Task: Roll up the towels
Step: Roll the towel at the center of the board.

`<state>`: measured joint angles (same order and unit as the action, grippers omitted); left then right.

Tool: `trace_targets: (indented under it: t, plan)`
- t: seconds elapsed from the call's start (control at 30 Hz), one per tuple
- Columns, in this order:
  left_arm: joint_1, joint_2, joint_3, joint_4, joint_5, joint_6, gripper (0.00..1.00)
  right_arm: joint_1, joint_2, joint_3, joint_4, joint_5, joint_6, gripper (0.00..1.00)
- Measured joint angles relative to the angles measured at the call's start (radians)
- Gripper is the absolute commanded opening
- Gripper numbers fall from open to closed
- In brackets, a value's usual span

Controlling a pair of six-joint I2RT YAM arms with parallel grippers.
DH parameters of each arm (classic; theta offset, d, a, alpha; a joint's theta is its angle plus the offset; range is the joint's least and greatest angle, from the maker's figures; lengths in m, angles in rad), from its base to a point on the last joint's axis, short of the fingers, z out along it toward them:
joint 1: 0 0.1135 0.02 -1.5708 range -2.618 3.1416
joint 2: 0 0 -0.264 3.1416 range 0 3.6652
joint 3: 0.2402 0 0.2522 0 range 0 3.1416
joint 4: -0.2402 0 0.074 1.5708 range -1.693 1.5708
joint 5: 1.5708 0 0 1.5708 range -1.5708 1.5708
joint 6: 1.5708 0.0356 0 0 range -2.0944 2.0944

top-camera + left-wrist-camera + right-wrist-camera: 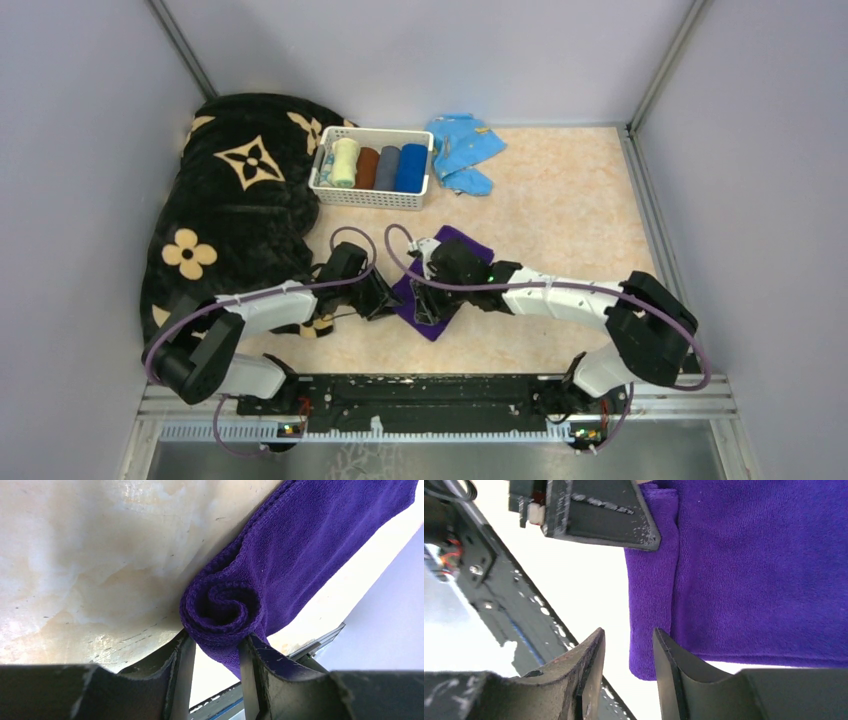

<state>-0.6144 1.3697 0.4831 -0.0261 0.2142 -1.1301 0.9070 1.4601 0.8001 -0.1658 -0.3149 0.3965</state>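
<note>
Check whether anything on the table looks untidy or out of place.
The light blue cloth lies crumpled beside the white basket, not folded. The purple towel lies at a slant and is rolled at one end only.

The purple towel lies on the marbled beige table, partly rolled: its spiral end faces the camera just below frame centre, and the flat, unrolled length runs off toward 1 o'clock. The left gripper enters from 6 o'clock with one dark finger on each side of the rolled end, both tips touching the cloth, and a bright gap shows beside the 7 o'clock finger lower down. A pale lilac wall fills the 4 o'clock area above a metal rail.
</note>
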Motion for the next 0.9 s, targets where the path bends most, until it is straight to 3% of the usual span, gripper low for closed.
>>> trace_targets:
  t: [0.3, 0.67, 0.8, 0.9]
  plan:
    - [0.001, 0.003, 0.001, 0.000, 0.000, -0.017, 0.44, 0.274, -0.007, 0.073, -0.145, 0.432, -0.134, 0.42]
    - [0.001, 0.002, 0.001, -0.002, -0.003, -0.026, 0.45, 0.374, 0.183, 0.129, -0.164, 0.616, -0.148, 0.42]
    - [0.001, -0.002, 0.001, -0.003, -0.006, -0.029, 0.47, 0.393, 0.238, 0.160, -0.170, 0.673, -0.151, 0.32]
    - [0.001, -0.016, 0.001, -0.018, -0.020, -0.029, 0.51, 0.395, 0.252, 0.171, -0.180, 0.707, -0.156, 0.14]
